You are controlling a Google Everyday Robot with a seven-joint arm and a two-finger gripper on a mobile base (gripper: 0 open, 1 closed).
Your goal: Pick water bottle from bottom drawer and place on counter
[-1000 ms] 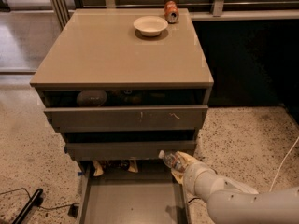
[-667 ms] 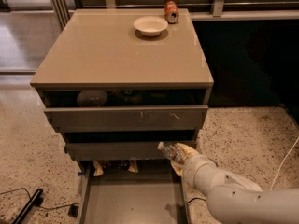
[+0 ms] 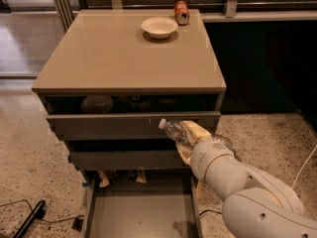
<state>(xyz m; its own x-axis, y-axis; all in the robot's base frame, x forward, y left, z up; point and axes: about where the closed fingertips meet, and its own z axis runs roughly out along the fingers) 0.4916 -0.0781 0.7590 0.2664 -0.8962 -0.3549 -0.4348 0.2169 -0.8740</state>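
**In front of the drawer stack: bottle in gripper, clear of the bottom drawer**

Nearest the camera, the bottom drawer [image 3: 138, 212] stood pulled out with its flat grey floor showing. Above its right side, the white arm [image 3: 237, 182] reached in from the lower right. The gripper [image 3: 190, 135] was clamped around the water bottle [image 3: 172, 130], which was held tilted, cap up-left, before the upper drawer fronts. Beyond, the counter [image 3: 124, 53] carried a white bowl [image 3: 159, 27] and an orange-red can [image 3: 181, 12] near its far edge.

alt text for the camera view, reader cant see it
The robot's gripper holds a small clear water bottle in front of the cabinet's upper drawers, above the open bottom drawer and below the tan counter. A white bowl and an orange-red soda can sit at the counter's far edge.
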